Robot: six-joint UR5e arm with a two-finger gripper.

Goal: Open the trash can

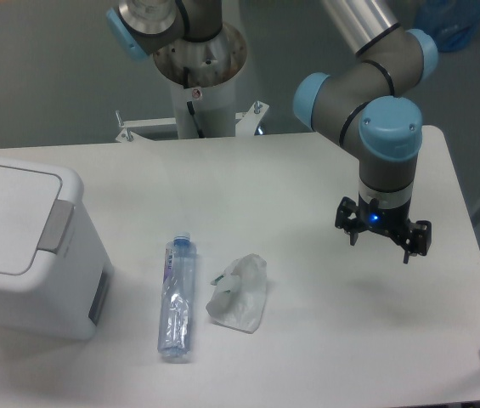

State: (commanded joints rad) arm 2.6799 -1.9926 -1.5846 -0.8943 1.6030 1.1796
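Trash can [19, 246]: at the far left of the surface [324, 340], lid down, grey push tab facing right; left side cut off by the frame edge.
Gripper [383, 240]: hovering over the right side of the surface, well apart from the trash can; jaws spread, holding nothing.
Between them: bottle [177, 297] and plastic bag [240, 292], lying flat.
Hard to make out: fingertip detail.

Bottle [176, 297] + bag [240, 293] lie btwn gripper [381, 240] & trash can [27, 246]; open table [248, 183] behind them.
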